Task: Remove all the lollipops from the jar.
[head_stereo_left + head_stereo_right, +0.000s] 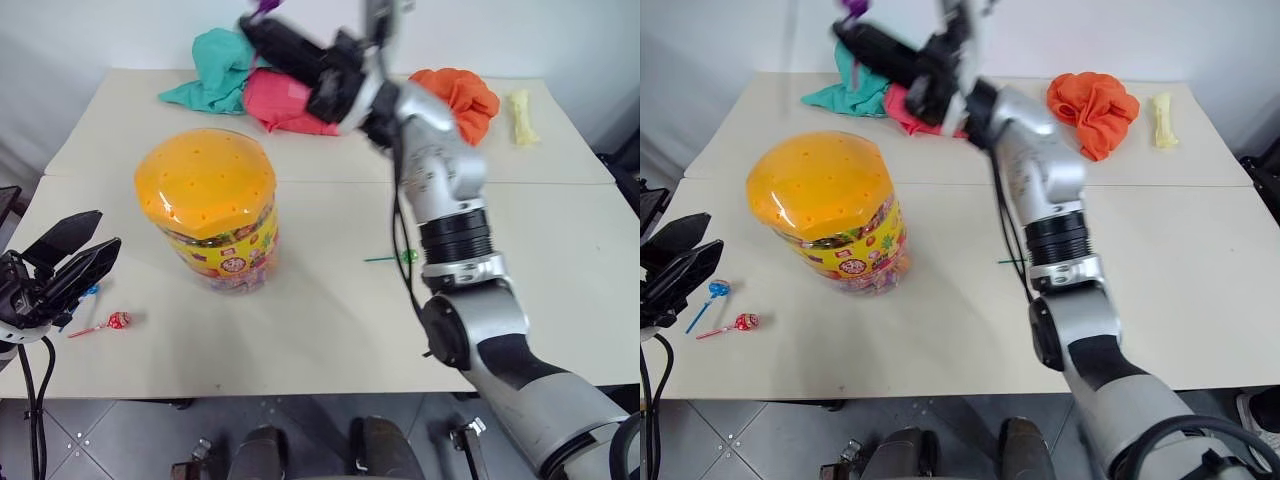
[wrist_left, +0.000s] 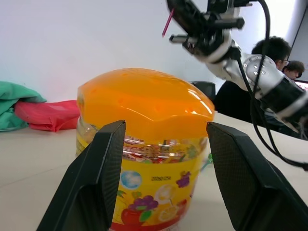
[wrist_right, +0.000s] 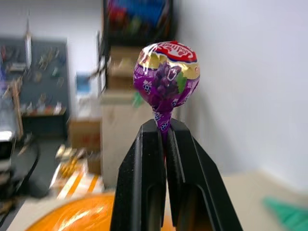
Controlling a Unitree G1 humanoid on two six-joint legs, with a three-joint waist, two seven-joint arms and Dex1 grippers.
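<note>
The purple-wrapped round lollipop (image 3: 167, 79) is pinched by its thin stick just under the candy head between the two black fingers of the right gripper (image 3: 163, 132), which hold it high in the air above and behind the large clear plastic jar (image 1: 222, 245) with the yellow printed label and glossy orange holed lid (image 1: 205, 182). Held upright like this, it looks lifted free of a lid hole, ready to be carried off to the side.

The left gripper (image 1: 70, 255) hovers beside the jar with its fingers spread; from its wrist camera the jar sits framed between them, apart from both pads, likely placed to steady it if needed.

Three lollipops already lie on the pale counter (image 1: 330, 330): a red one (image 1: 117, 321) and a blue one (image 1: 718, 289) just beyond the left fingertips, a green-stick one (image 1: 392, 258) behind the right forearm. By my reading, setting down the purple one finishes the job.
</note>
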